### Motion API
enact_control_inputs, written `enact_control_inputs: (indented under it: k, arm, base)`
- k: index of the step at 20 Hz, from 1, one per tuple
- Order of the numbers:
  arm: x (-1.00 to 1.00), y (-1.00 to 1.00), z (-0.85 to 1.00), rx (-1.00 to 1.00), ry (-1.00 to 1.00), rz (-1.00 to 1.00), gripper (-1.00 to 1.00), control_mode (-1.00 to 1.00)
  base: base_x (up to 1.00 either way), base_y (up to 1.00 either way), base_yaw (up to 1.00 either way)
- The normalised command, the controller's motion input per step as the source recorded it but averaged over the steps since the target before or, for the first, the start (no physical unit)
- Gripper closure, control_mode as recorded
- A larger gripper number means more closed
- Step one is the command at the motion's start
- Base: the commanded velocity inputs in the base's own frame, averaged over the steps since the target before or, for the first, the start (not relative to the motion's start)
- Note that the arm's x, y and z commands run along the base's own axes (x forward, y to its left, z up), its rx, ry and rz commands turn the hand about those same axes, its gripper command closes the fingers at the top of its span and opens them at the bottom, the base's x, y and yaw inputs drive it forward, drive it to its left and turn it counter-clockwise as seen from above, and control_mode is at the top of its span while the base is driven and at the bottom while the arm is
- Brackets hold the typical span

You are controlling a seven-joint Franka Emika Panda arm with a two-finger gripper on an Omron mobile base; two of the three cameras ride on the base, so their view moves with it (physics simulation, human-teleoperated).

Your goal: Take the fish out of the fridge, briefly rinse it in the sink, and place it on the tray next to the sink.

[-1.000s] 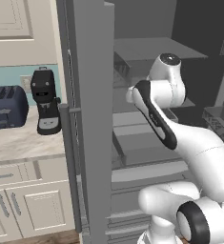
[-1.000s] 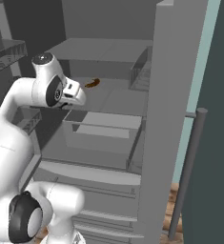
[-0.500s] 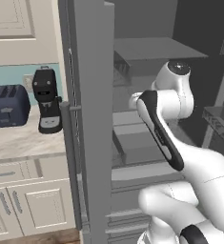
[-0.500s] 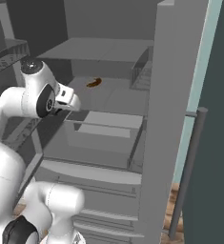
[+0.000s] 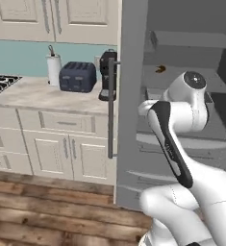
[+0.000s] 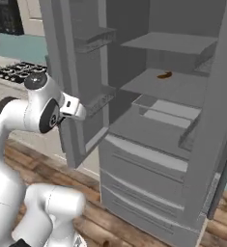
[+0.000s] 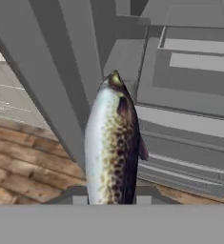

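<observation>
The fridge (image 6: 148, 144) stood open before you, its shelf fronts unobstructed. The left door (image 5: 133, 96) with its handle (image 5: 111, 108) flanked the arm closely. The right door (image 6: 221, 120) bounded the other side. The floor (image 5: 47, 202) below lay free.

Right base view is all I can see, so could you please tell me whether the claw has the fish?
Observer: Yes. In the hand view the claw is shut on the fish, which stands up between its tips.
Operator: Thank you. What lies beyond the fish there?
Observer: The lower drawers of the open fridge and the wooden floor.
Operator: And what stands beside the fridge door?
Observer: The left base view shows a dark toaster on the counter there.
</observation>
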Motion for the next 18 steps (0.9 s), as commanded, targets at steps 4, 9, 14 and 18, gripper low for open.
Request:
enact_control_inputs:
  k: [4,9,14,18]
  arm:
    - [0.00,0.00,0.00,0.00,0.00,0.00,1.00,1.00]
    - [0.00,0.00,0.00,0.00,0.00,0.00,1.00,1.00]
    - [0.00,0.00,0.00,0.00,0.00,0.00,1.00,1.00]
    - [0.00,0.00,0.00,0.00,0.00,0.00,1.00,1.00]
  base:
    - [-0.20,0.00,0.91]
    - [-0.05,0.22,0.95]
    - [0.17,0.18,0.83]
    - [0.91,0.00,0.70]
